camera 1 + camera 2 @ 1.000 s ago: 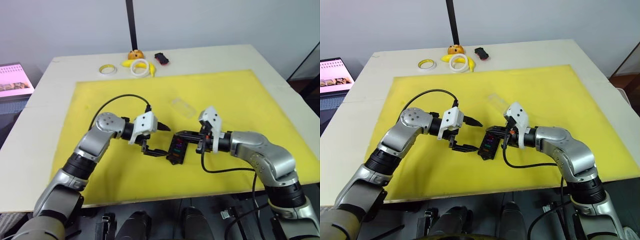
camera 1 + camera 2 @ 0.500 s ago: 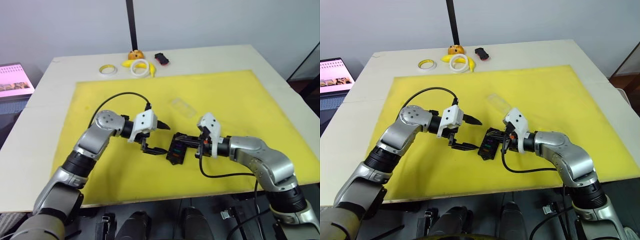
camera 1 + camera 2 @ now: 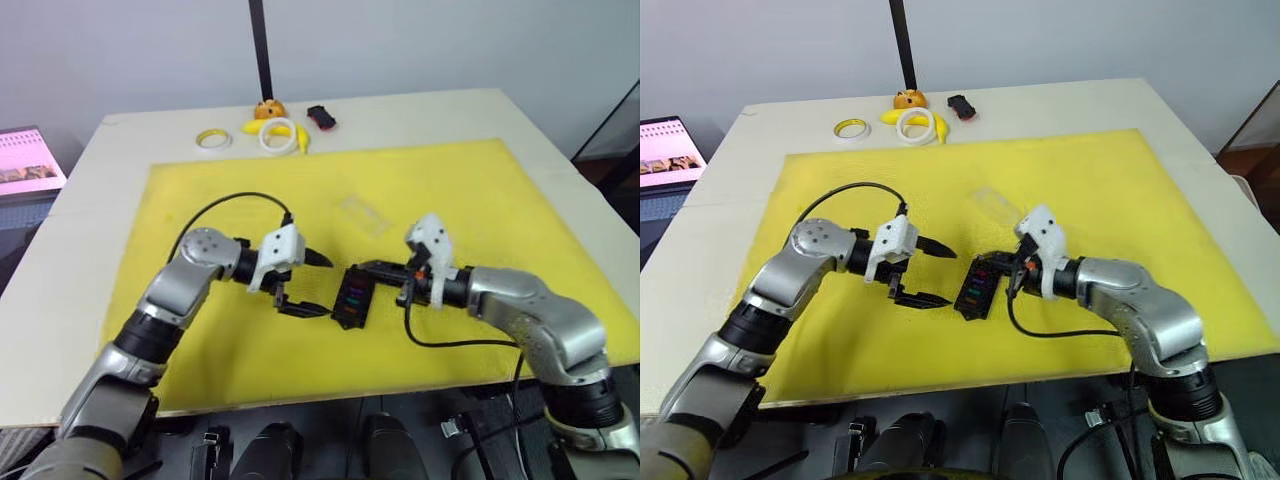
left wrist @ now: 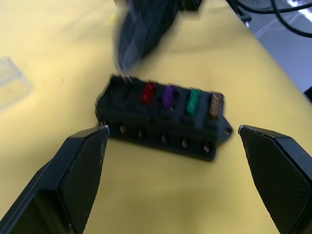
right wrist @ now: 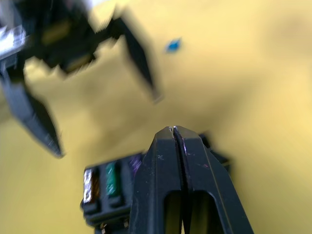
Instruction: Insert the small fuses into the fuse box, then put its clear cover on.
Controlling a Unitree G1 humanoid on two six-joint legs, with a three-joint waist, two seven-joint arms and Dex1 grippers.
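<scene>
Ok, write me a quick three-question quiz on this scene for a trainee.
1. True or false: the clear cover is already on the fuse box.
2. Compare the left tool and the right tool. Which is open? A) left B) right C) both
3. Fill in: in the fuse box, the fuse between the red fuse and the green fuse is ____.

Key
1. False. The cover lies on the yellow mat, apart from the box.
2. A. The left tool is wide open beside the box, and the right tool is shut over it.
3. Purple: the purple fuse.
</scene>
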